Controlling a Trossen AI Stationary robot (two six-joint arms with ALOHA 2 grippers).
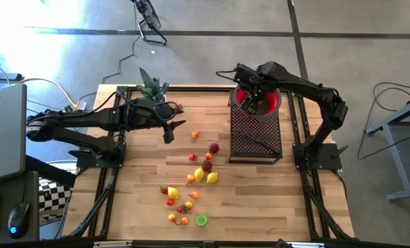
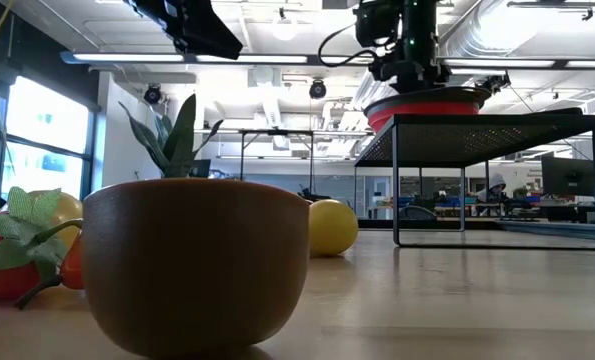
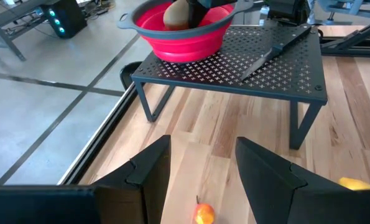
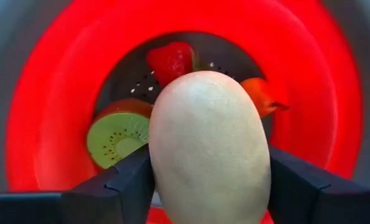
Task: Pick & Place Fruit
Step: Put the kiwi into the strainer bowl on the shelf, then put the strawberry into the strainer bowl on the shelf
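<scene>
My right gripper (image 4: 209,186) holds a tan oval fruit (image 4: 209,149) over the red bowl (image 4: 41,124), already holding 3 pieces. My left gripper (image 3: 200,168) waits half-open; many fruits (image 1: 206,176) remain on the table (image 1: 260,200).

Two robot arms reach over one wooden tabletop (image 1: 260,200). One black mesh rack (image 1: 256,138) stands on it, carrying one red bowl (image 1: 273,103) and one knife (image 3: 278,50). One potted plant (image 1: 151,88) stands at the far edge. Roughly sixteen small toy fruits (image 1: 191,180) lie scattered on the wood; the exact number is hard to tell. Inside the bowl, four fruit pieces show: one strawberry (image 4: 171,61), one kiwi half (image 4: 117,137), one orange-red piece (image 4: 262,96) and one tan egg-shaped fruit (image 4: 209,149).
</scene>
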